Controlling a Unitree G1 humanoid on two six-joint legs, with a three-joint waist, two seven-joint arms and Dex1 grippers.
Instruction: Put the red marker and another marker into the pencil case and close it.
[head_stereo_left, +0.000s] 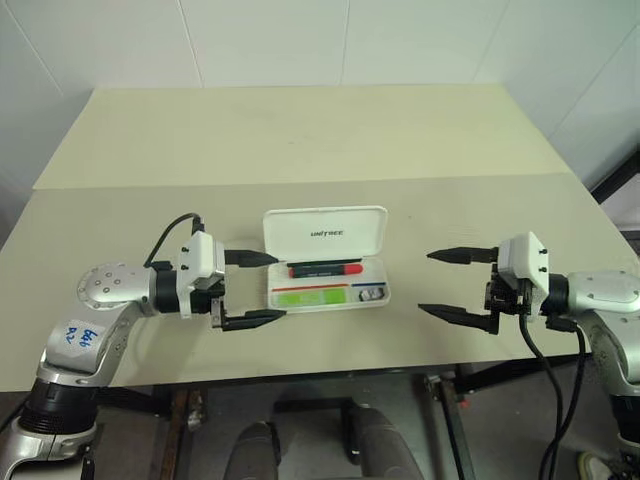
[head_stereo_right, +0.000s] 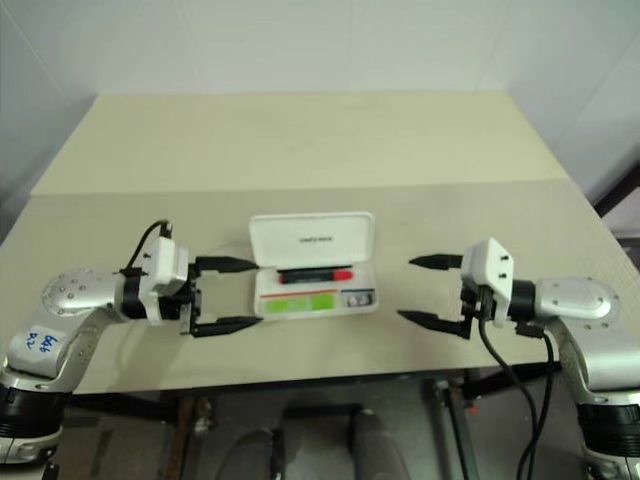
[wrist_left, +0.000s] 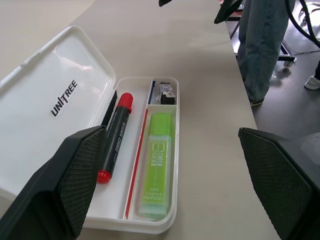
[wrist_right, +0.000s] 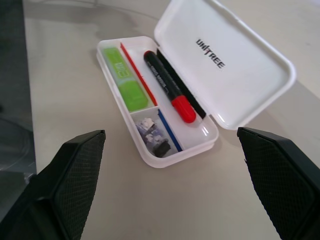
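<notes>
The white pencil case (head_stereo_left: 372, 296) lies open at the table's middle, its lid (head_stereo_left: 325, 233) with dark lettering standing up at the back. Inside, the red marker (head_stereo_left: 324, 269) lies along the rear compartment and the green highlighter (head_stereo_left: 310, 296) along the front one. The wrist views show the same: the red marker (wrist_left: 114, 136), the highlighter (wrist_left: 157, 165), the case rim (wrist_right: 150, 160). My left gripper (head_stereo_left: 250, 289) hovers open just left of the case, empty. To the case's right, a short gap away, my right gripper (head_stereo_left: 452, 285) stands open and empty.
A small grey metallic piece (wrist_right: 152, 136) sits in the case's small end compartment. The table (head_stereo_left: 300, 130) stretches away behind the case, with a seam across it. A person's legs (wrist_left: 260, 45) stand past the table's near edge.
</notes>
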